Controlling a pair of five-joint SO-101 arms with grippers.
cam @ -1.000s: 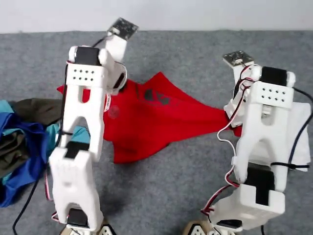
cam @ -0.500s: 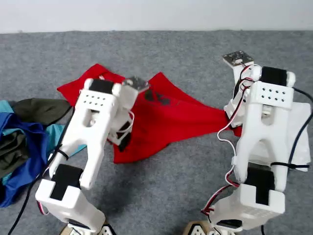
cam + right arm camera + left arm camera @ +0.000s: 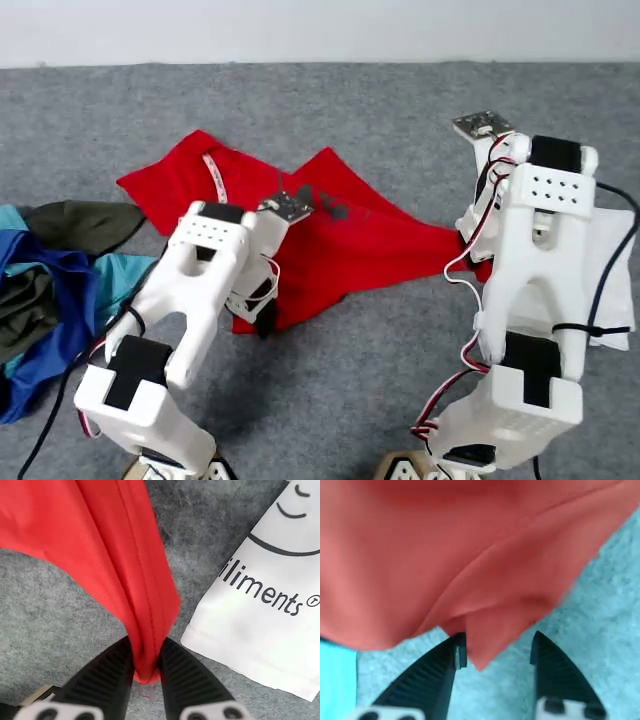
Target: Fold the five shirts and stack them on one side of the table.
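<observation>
One red shirt lies rumpled across the middle of the desk, and the right jaws pinch its bunched end near the right edge, just beside the white shirt, seemingly to anchor that side so the cloth can be pulled flat. The left jaws stand spread over the shirt's near corner, its tip between them, likely poised to grab it for a fold; a pile of unfolded shirts sits at the left edge.

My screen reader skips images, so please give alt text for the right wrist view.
The right tool is shut on a bunched edge of the red shirt over the grey table. A white shirt with dark print lies flat nearby.
</observation>
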